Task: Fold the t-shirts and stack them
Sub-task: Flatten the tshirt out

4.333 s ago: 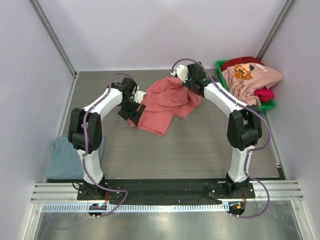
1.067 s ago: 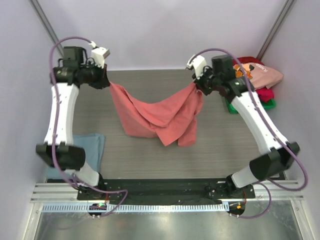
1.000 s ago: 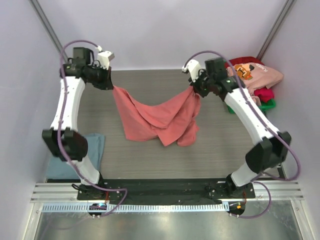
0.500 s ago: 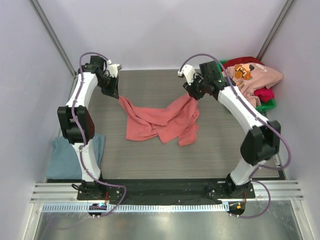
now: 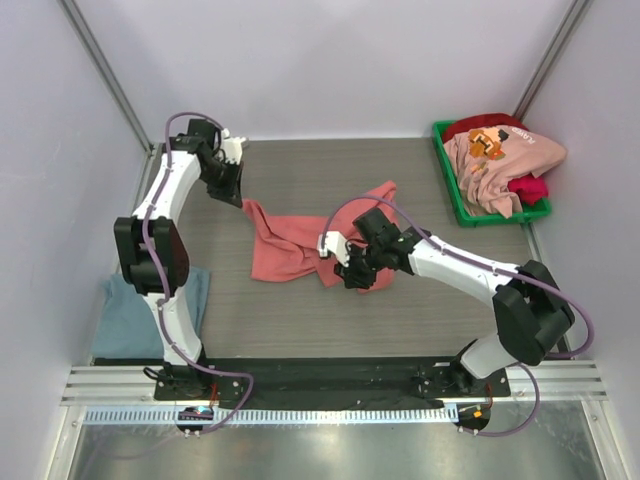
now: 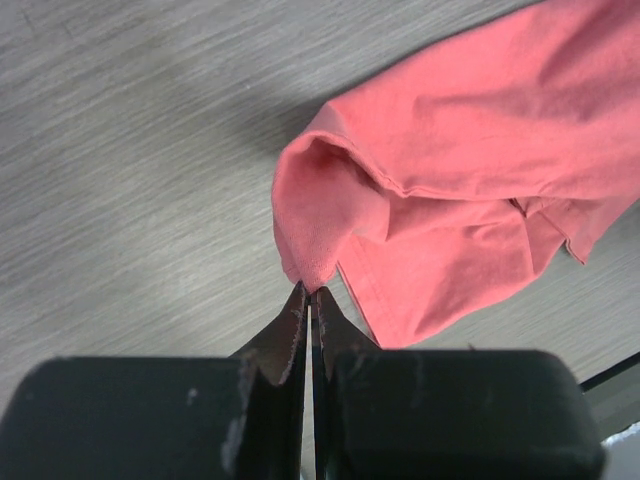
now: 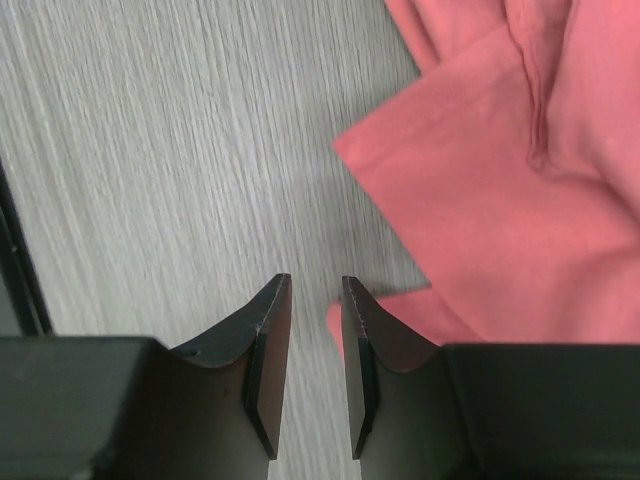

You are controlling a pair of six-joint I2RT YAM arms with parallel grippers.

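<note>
The salmon-red t-shirt [image 5: 300, 240] lies rumpled in the middle of the counter [image 5: 420, 320]. It is bunched rather than spread, and its long axis runs roughly from left to right across the boards. Its far-left corner is drawn out to a point and lifted a little, because the left end effector [image 6: 309, 292] is pinched tight on a small fold of cloth there.

The right end effector [image 7: 314, 284] is down low at the shirt's near edge. Its jaws are only narrowly apart and have nothing between them, just bare counter. From the right wrist view, a hem corner lies ahead and to the right, and a small lip of cloth sits just beside the right-hand finger.

I'd judge the right arm to be much the nearer to that near hem. The next grab depends on shifting a touch towards the cloth so that an edge comes between the jaws. With both ends held, the shirt could then be stretched out flat for folding.

Further out, a grey-blue tee [image 5: 125, 315] rests at the near left by the left arm's base. Far right, a green bin [image 5: 480, 219] holds a light pink tee [image 5: 505, 160] lying over a crimson one [image 5: 528, 188].
</note>
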